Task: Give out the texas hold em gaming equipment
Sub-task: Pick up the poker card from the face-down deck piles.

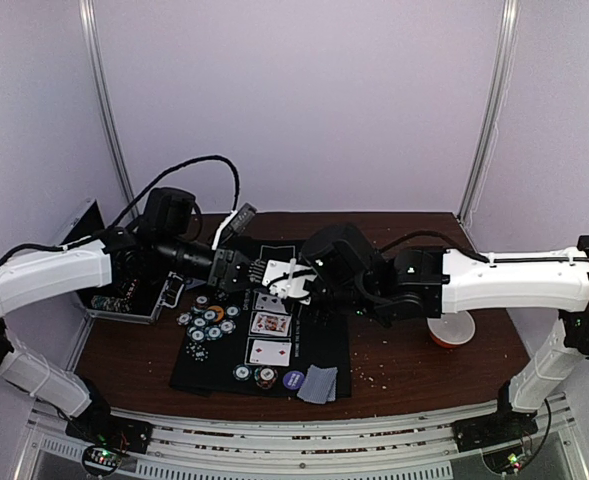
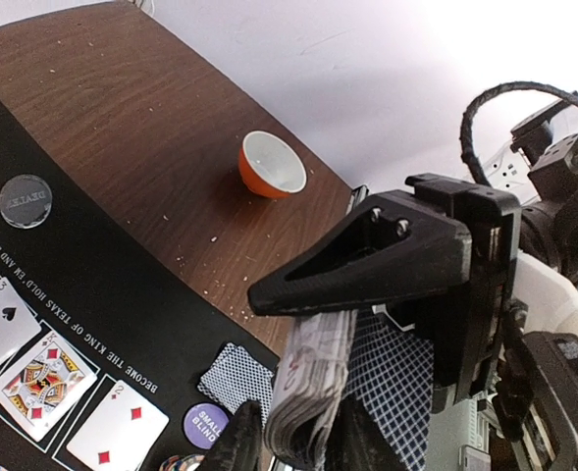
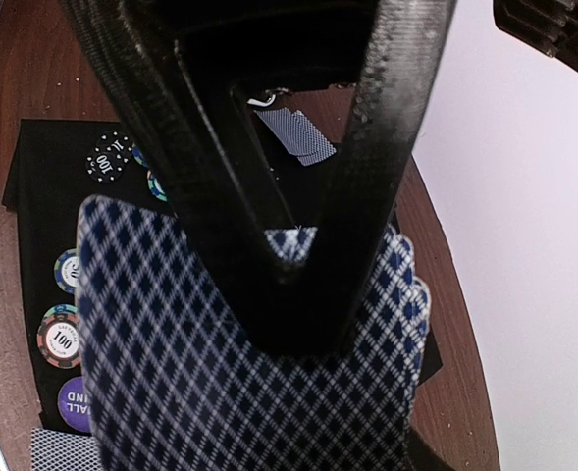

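Both arms meet above a black mat [image 1: 214, 370] that lies on the brown surface [image 1: 424, 375]. The right claw [image 1: 292, 282] pinches a deck [image 3: 171, 343] of blue-diamond-backed cards and holds it in the air over the mat. The left claw [image 1: 252, 272] is right at the deck, whose lower end sits between its fingertips. Whether it is pressing on the cards I cannot tell.

Three face-up cards [image 1: 271, 323] lie in a row on the mat, with a cluster of chips [image 1: 209, 322] just to their left. A purple disc [image 2: 205, 424] sits near the mat's near edge, and beside it are face-down cards [image 2: 235, 378]. A silver-black disc [image 2: 26, 200] rests at the far end of the mat. An orange bowl [image 2: 272, 165] stands on bare wood, well apart.
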